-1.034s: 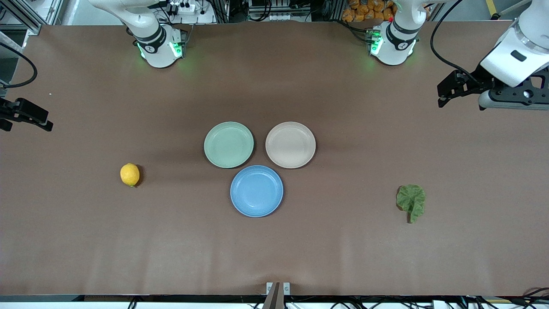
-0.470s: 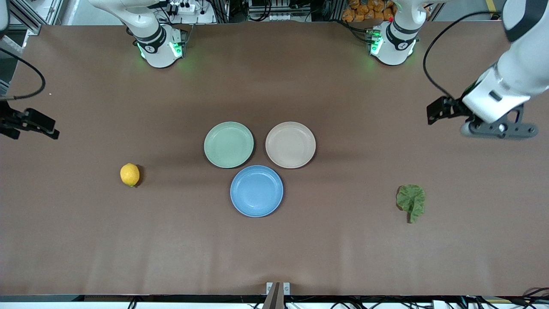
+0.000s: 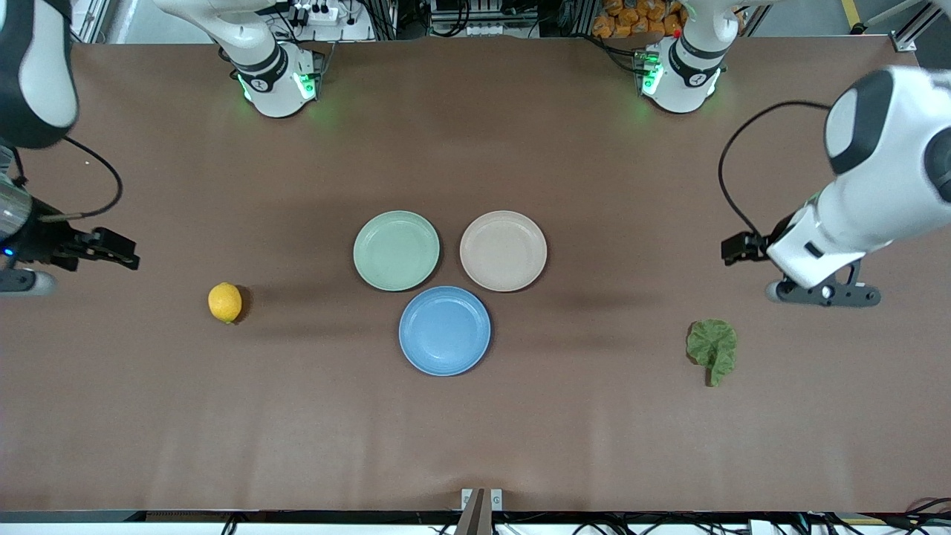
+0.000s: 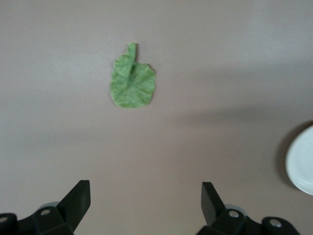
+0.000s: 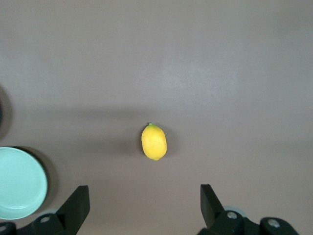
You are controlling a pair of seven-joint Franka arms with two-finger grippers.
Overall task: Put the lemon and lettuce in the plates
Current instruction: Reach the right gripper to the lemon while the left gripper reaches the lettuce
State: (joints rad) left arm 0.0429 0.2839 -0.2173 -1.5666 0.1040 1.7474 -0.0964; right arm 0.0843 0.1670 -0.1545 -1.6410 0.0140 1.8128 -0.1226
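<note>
Front view: the lemon [image 3: 224, 302] lies on the brown surface [image 3: 594, 446] toward the right arm's end; the lettuce [image 3: 712, 348] lies flat toward the left arm's end; the blue plate [image 3: 444, 331] and beige plate [image 3: 503, 250] sit empty mid-surface beside a mint plate [image 3: 396, 250], so each arm can likely serve its own side. Left wrist view: the left gripper [image 4: 145, 199] hangs over bare surface near the lettuce [image 4: 132, 81], jaws spread, empty. Right wrist view: the right gripper [image 5: 145, 203] hovers near the lemon [image 5: 154, 142], jaws spread, empty.
</note>
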